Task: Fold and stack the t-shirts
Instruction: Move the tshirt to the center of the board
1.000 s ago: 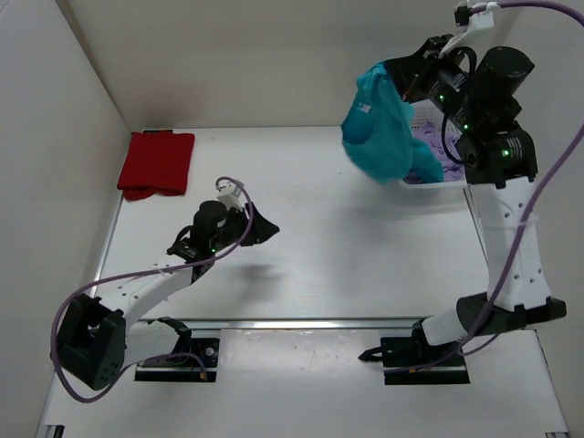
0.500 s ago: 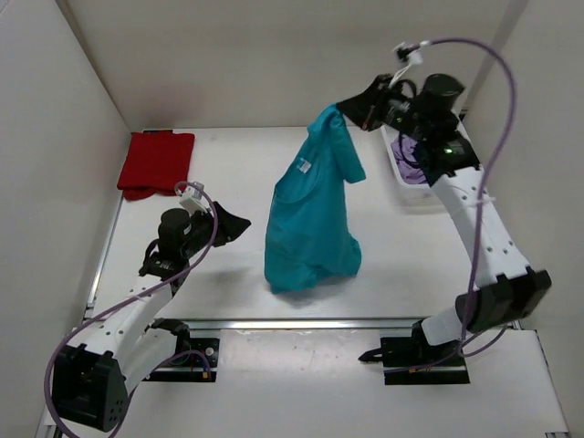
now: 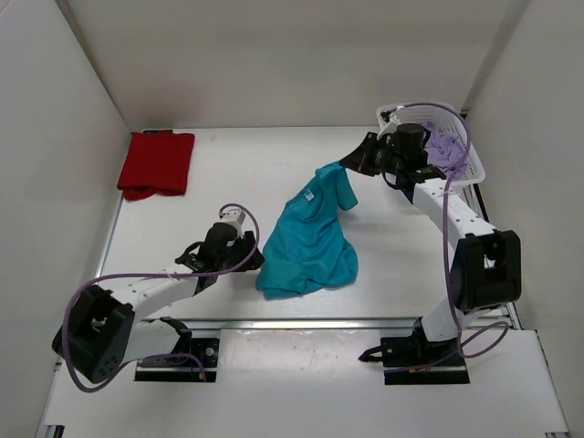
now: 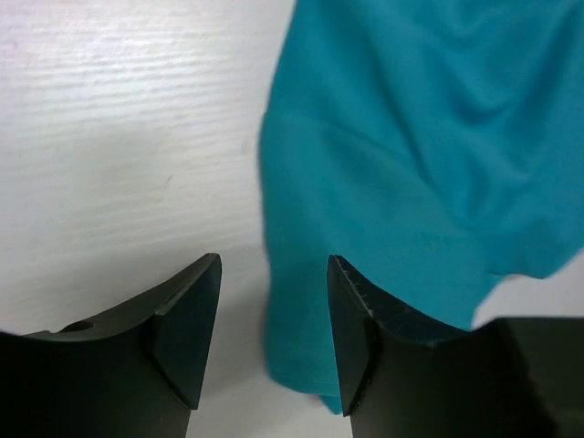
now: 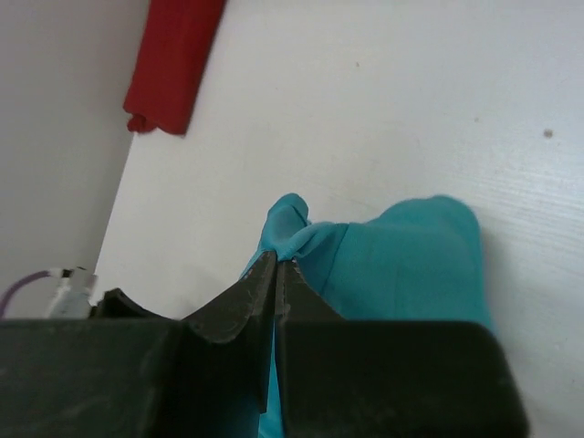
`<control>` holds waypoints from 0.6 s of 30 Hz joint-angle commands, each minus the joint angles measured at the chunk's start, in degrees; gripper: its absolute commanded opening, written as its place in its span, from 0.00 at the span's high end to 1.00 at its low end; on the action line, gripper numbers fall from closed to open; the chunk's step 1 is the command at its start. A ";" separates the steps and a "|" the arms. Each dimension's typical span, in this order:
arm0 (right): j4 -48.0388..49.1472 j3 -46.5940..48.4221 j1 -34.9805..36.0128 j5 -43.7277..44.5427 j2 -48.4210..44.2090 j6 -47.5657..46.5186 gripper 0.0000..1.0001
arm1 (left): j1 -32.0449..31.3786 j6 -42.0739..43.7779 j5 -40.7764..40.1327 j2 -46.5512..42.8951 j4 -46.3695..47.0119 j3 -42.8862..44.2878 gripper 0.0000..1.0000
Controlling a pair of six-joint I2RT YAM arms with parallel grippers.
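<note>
The right gripper [image 3: 347,166] was pinched fully shut on a small bunch of cloth at the far right edge of the teal-blue t-shirt [image 3: 306,246], by one sleeve. In the right wrist view the two jaws met with the teal fabric puckered at their tips. Held by that one corner, the shirt trailed from the grip down and left to the table [image 3: 237,173], where most of it lay in a loose, creased heap near the middle. The white tag faced up near the collar. That hold looked meant to drag the garment flat rather than carry it.

The left gripper [image 4: 274,265] sat low at the heap's near left edge, its jaws parted at a middling width and gripping nothing. The shirt's hem lay just ahead of them and partly in the gap. I judged it was lining up to take a second corner, so the two arms could spread the cloth before folding.

The red t-shirt [image 3: 157,161] lay folded at the far left corner, well apart, apparently the base of the stack. The pale lavender t-shirt [image 3: 447,146] waited crumpled in the white basket [image 3: 429,107] at the far right.
</note>
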 commanded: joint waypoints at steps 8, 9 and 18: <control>15.42 -9.45 -2.64 -2.07 -6.84 4.76 1.00 | -4.05 -0.95 5.06 5.54 6.56 -3.43 0.36; 15.25 -9.72 -2.98 -2.24 -7.19 4.85 1.00 | -4.49 -2.00 6.64 6.07 7.28 -3.35 0.45; 16.13 -13.59 -4.22 -1.98 -11.14 4.76 1.00 | -3.27 -1.92 1.47 1.00 4.74 -0.98 1.00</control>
